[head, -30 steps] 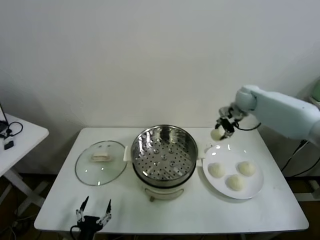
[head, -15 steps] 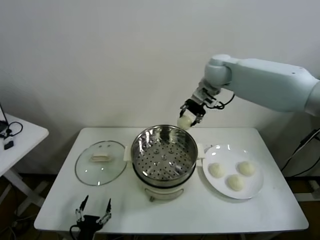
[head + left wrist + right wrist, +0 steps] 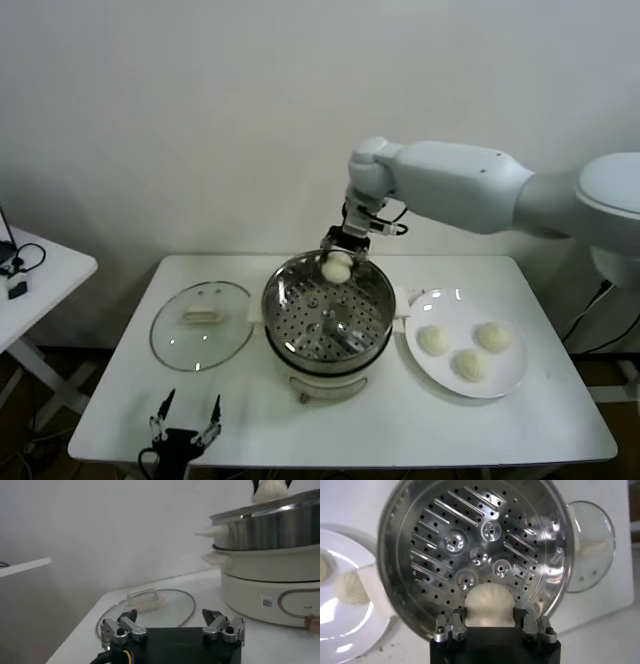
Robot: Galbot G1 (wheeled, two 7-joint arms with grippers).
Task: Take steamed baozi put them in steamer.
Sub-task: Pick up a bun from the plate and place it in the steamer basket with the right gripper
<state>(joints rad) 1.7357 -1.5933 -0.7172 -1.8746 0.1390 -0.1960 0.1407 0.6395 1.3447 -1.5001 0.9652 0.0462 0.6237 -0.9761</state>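
1. The right gripper [image 3: 338,262] hangs over the far rim of the round shiny stainless-steel steamer [image 3: 285,300], its fingers [image 3: 449,626] clamped on either side of one small cream-white round baozi [image 3: 489,605].
2. The held bun sits directly between the fingers, and the perforated basket floor [image 3: 475,555] lies straight below and a little toward the robot; the bun is round, so it has no long axis to line up.
3. My judgement: the release needs the bun well inside the rim, so a short move toward the pot's middle looks wise.
4. The basket floor is bare, leaving free room for the bun to land.
5. Three more cream-white buns [image 3: 468,364] wait on the white round plate [image 3: 512,378], just beside the steamer on the right arm's side.
6. The left gripper [image 3: 185,425] rests at the near worktop edge, its fingers spread wide and holding nothing, near the flat glass lid [image 3: 170,345].
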